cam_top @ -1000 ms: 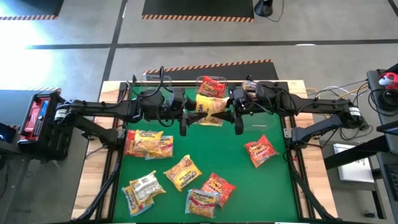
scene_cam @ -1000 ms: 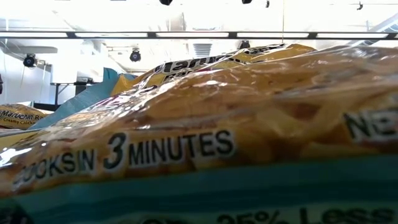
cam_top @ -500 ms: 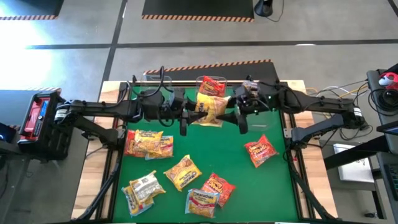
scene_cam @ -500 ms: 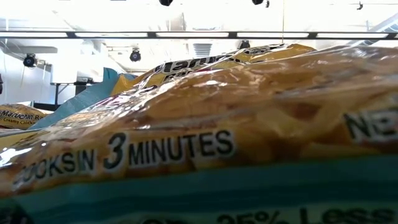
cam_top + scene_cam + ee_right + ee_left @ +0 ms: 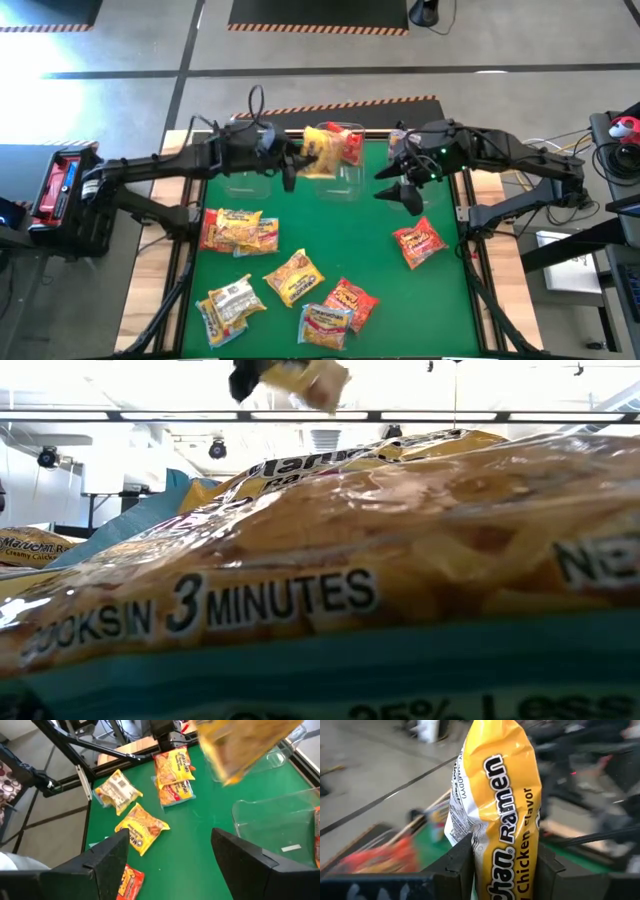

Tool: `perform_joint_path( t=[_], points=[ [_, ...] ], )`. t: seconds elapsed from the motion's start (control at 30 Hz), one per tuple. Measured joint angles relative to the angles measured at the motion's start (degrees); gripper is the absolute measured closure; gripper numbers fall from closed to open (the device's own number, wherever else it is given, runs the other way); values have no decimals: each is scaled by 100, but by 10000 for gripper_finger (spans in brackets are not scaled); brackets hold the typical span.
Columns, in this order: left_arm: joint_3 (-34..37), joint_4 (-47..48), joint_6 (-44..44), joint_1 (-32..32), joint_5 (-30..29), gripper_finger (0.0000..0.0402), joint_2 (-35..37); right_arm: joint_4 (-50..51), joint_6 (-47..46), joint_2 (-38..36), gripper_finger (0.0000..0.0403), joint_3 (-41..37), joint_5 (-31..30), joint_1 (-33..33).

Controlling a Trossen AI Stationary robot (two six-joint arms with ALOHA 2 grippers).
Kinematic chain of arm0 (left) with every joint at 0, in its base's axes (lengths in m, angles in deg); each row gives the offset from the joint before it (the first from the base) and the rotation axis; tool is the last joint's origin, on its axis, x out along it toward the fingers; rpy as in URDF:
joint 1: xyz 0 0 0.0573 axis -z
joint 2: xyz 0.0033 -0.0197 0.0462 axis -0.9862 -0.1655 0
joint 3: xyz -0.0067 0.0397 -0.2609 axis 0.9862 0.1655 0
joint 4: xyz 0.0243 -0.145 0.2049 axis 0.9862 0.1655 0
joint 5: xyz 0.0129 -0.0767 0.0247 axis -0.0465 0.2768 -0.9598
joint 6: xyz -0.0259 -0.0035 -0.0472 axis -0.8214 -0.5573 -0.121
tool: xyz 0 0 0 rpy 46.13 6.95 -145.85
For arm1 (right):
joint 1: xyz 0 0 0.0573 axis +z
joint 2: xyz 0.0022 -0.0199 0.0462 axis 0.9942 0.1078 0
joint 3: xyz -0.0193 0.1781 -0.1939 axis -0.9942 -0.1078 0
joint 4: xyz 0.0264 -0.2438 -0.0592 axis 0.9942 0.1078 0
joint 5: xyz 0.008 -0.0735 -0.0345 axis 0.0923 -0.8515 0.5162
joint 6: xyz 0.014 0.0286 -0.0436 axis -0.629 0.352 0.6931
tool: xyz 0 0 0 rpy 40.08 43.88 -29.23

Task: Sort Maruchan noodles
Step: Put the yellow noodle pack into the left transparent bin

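Note:
My left gripper (image 5: 292,166) is shut on a yellow Maruchan chicken ramen packet (image 5: 320,152), held in the air over the table's far middle, above a clear bin (image 5: 345,175). A red packet (image 5: 347,140) lies in that bin. The low view shows the held packet (image 5: 305,378) at the top. My right gripper (image 5: 400,187) stands open just right of the bin, touching nothing. Several more noodle packets lie flat on the green mat: a pile (image 5: 238,230) at the left, yellow ones (image 5: 293,275) (image 5: 230,302), red ones (image 5: 350,297) (image 5: 420,243). My left gripper pinches the yellow packet between its two fingers (image 5: 462,862) at one end (image 5: 487,870). The fingers come roughly level from the table's left. The packet sticks out beyond the fingertips, slightly bent, lifted clear of table and bin.
Another clear bin (image 5: 280,820) sits at the far right, and one (image 5: 245,150) at the far left. A yellow packet (image 5: 320,590) lies right before the low camera and blocks most of that view. Green mat between bins and packets is bare (image 5: 340,225).
My right gripper has opened, let go of the yellow packet and drawn back toward the table's right edge. My left gripper has kept the packet and carried it toward the far edge, over the middle bin.

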Motion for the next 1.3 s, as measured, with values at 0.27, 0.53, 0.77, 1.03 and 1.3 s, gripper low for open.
perform_joint_path(
  t=[0.27,0.53,0.77,1.03,1.3],
  points=[
    [0,1941,484,-1397,0,292,272,365,11,-5,147,-2,-7,0],
    [0,3220,1462,-2469,2,292,270,761,380,-5,150,-2,-17,-2],
    [0,3581,2489,-3141,2,292,44,1132,972,-5,152,-2,-137,-3],
    [0,3752,3449,-3453,3,292,-430,1633,1980,-5,154,-4,-1678,-4],
    [-2,3748,3756,-3755,-32,292,-1188,1727,2941,-10,154,-4,-3015,-103]
  ],
)
